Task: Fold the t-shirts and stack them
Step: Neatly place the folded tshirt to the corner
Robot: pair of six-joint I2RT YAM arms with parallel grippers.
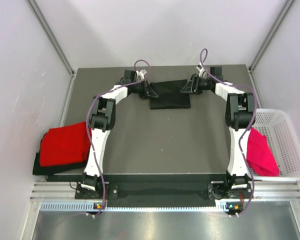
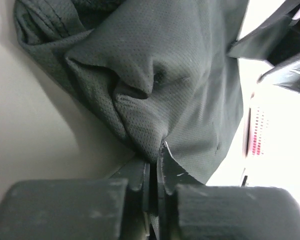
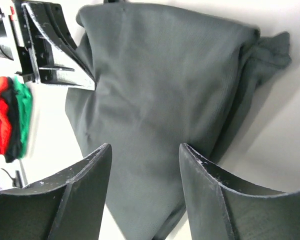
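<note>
A black t-shirt [image 1: 170, 95] lies partly folded at the far middle of the table. My left gripper [image 1: 149, 91] is at its left edge, shut on a pinched fold of the black cloth [image 2: 155, 100]. My right gripper [image 1: 186, 88] is at its right edge, open, with its jaws spread above the black shirt [image 3: 155, 100] and holding nothing. A red t-shirt [image 1: 65, 144] lies folded on a dark one [image 1: 40, 167] at the table's left edge. A green layer shows in that stack in the right wrist view [image 3: 23, 112]. A magenta-pink t-shirt [image 1: 262, 152] lies in the basket.
A white plastic mesh basket [image 1: 285, 130] stands off the table's right edge. Grey walls close in the left, right and back. The arm bases are bolted at the near edge.
</note>
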